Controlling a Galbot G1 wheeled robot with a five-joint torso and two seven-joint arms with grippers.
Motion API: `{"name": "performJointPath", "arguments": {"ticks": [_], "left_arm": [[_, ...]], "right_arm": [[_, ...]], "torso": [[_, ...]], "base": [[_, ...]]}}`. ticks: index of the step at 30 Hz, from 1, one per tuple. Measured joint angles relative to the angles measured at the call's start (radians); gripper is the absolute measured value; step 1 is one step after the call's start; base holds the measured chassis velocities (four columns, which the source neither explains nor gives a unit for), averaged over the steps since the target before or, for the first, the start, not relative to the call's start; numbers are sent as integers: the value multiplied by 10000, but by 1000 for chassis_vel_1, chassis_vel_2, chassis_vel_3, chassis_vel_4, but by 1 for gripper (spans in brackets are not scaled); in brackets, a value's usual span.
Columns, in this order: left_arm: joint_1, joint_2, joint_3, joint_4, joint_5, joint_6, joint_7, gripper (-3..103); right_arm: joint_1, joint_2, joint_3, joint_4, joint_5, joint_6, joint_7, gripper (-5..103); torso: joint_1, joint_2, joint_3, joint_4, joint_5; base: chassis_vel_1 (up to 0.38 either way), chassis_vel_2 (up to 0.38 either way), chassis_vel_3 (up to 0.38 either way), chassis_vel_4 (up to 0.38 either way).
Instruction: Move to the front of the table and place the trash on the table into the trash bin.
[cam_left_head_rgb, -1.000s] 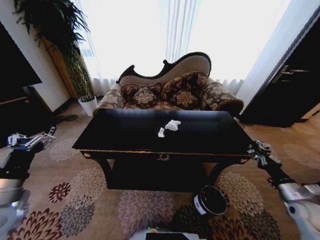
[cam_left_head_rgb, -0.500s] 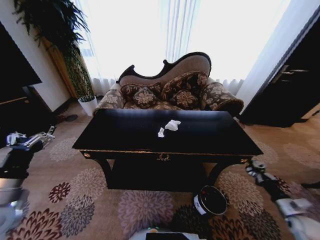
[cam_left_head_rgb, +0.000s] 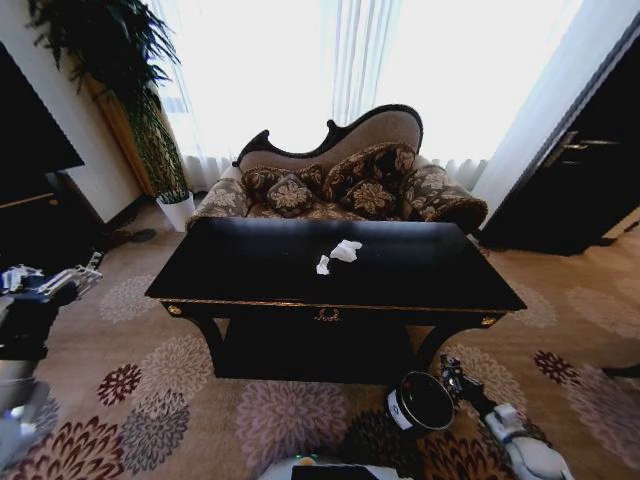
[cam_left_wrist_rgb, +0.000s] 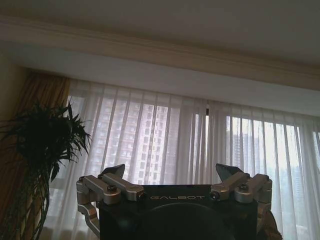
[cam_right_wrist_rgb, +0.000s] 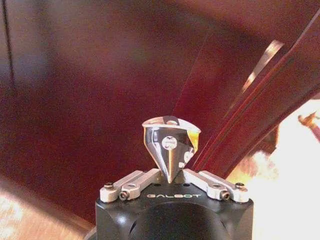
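Note:
The glossy black table with gold trim stands straight ahead. On its top, near the middle, lie two white paper wads of trash: a larger one and a smaller one. The black trash bin sits on the carpet below the table's front right corner. Low beside the bin's right rim is my right gripper. Its fingers are shut with a shiny piece of trash between them, and in the right wrist view the right gripper faces a dark surface. My left gripper hangs far left of the table. In the left wrist view the left gripper is open and faces the curtains.
A patterned sofa stands behind the table before bright curtains. A potted plant is at the back left. A dark cabinet lines the left wall and a dark door is on the right. Floral carpet surrounds the table.
My right arm has dropped from beside the table's front right corner down and inward to the bin. The left arm has barely moved. The trash on the table has not moved.

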Motion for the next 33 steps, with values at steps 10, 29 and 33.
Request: {"name": "performJointPath", "arguments": {"ticks": [10,29,33], "left_arm": [[29,-180,93,-185,28,83,-40,100],[449,-342,-15,-216,255,55,-38,100],[473,-390,24,-224,312,51,-33,100]], "right_arm": [[907,-151,-2387,-2253,-811,-531,1064,0],[2486,314,-4093,-3339,221,-1376,1795,0],[2677,229,-4188,-3368,273,-1373,1806,0]], "torso": [[0,0,0,-2,1],[0,0,0,0,0],[0,0,0,1,1]], "base": [[0,0,0,0],[0,0,0,0],[0,0,0,0]]}}
